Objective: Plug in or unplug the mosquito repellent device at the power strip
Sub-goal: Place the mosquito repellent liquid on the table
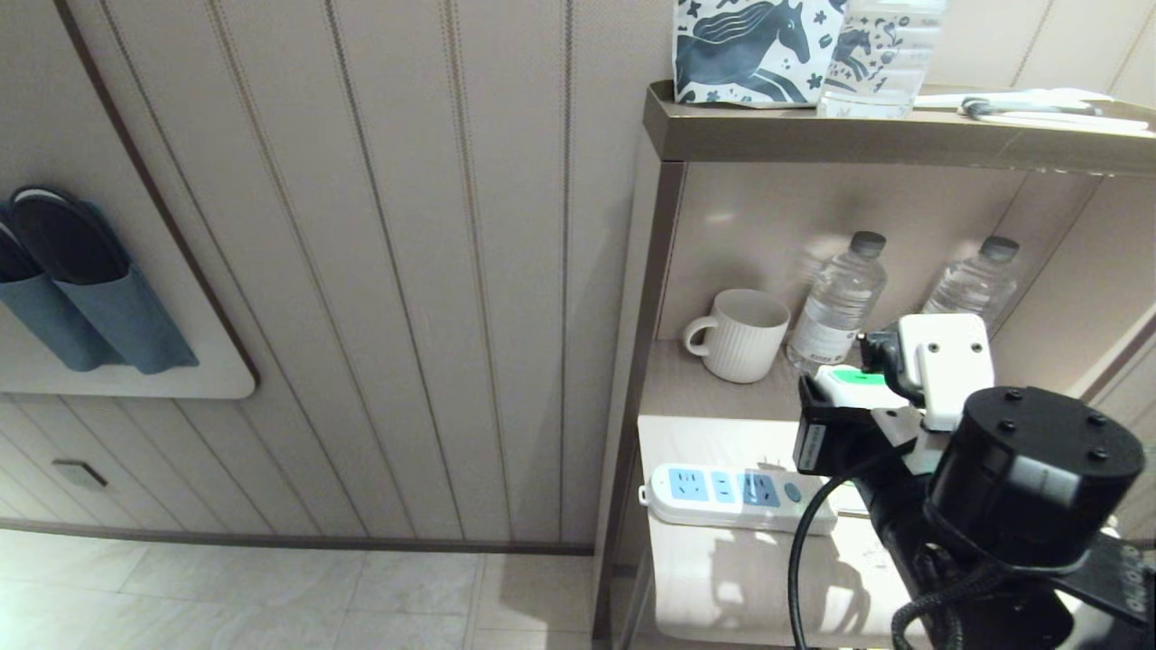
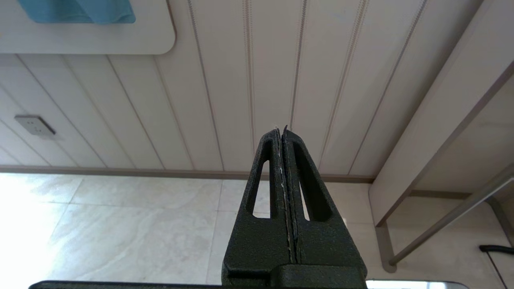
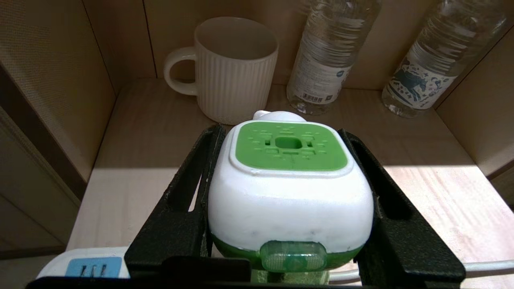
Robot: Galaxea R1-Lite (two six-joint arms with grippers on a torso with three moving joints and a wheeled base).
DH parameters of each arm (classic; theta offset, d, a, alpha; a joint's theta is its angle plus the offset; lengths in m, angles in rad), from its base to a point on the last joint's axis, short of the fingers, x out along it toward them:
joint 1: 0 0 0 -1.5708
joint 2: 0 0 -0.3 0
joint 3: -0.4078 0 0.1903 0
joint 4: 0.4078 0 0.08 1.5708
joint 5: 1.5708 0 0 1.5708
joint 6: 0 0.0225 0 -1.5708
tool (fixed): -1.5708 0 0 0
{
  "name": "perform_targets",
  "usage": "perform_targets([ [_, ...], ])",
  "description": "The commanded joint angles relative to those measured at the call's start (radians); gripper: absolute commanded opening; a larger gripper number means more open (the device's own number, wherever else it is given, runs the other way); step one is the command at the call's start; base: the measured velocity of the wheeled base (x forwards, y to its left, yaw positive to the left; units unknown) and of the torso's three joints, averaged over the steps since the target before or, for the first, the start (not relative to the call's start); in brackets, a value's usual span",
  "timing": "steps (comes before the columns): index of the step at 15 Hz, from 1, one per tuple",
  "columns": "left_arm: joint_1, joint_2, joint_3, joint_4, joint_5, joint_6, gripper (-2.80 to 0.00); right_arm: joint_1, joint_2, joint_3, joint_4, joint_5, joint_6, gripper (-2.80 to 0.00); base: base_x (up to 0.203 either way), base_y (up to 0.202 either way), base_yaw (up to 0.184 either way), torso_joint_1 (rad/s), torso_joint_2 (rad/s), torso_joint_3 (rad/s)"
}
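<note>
My right gripper point(image 3: 283, 134) is shut on the mosquito repellent device point(image 3: 290, 188), its black fingers pressed to both sides of the white-and-green head. In the head view the device point(image 1: 853, 383) hangs above the shelf, clear of the power strip point(image 1: 731, 496), which lies flat on the lower shelf with light-blue socket faces and no plug in them. One end of the strip point(image 3: 86, 265) shows beside the right gripper in the right wrist view. My left gripper point(image 2: 281, 130) is shut and empty, parked low over the floor, facing the panelled wall.
A white ribbed mug point(image 1: 741, 334) and two clear water bottles point(image 1: 835, 302) point(image 1: 971, 280) stand at the back of the shelf point(image 1: 695, 388). A horse-print box point(image 1: 750, 50) sits on the cabinet top. Slippers hang in a blue wall pocket point(image 1: 81, 280).
</note>
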Motion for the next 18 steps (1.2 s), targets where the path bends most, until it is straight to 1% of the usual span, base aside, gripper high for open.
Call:
perform_targets([
  [1,-0.001,0.001,0.0,0.001,0.0,0.0,-2.8,0.006,0.091,-0.009,-0.053,-0.005,-0.009,-2.8,0.0,0.0,0.0,0.0,0.0,0.0],
  [7,-0.001,0.001,0.0,0.001,0.0,0.0,-2.8,0.079,0.25,-0.077,-0.202,-0.057,-0.077,-2.8,0.0,0.0,0.0,0.0,0.0,0.0],
  [9,0.001,0.001,0.0,0.001,0.0,0.0,-2.8,0.078,0.285,-0.09,-0.237,-0.061,-0.082,-2.8,0.0,0.0,0.0,0.0,0.0,0.0],
  [10,-0.001,0.001,0.0,0.001,0.0,0.0,-2.8,0.074,0.344,-0.105,-0.264,-0.063,-0.086,-2.8,0.0,0.0,0.0,0.0,0.0,0.0],
  [12,0.001,0.001,0.0,0.001,0.0,0.0,-2.8,0.056,0.425,-0.166,-0.311,-0.067,-0.108,-2.8,0.0,0.0,0.0,0.0,0.0,0.0],
  [13,0.001,0.001,0.0,0.001,0.0,0.0,-2.8,0.051,0.439,-0.186,-0.316,-0.066,-0.118,-2.8,0.0,0.0,0.0,0.0,0.0,0.0],
  [16,-0.001,0.001,0.0,0.001,0.0,0.0,-2.8,0.05,0.444,-0.193,-0.319,-0.066,-0.119,-2.8,0.0,0.0,0.0,0.0,0.0,0.0],
  [18,0.0,0.001,0.0,0.001,0.0,0.0,-2.8,0.041,0.485,-0.254,-0.324,-0.067,-0.121,-2.8,0.0,0.0,0.0,0.0,0.0,0.0],
])
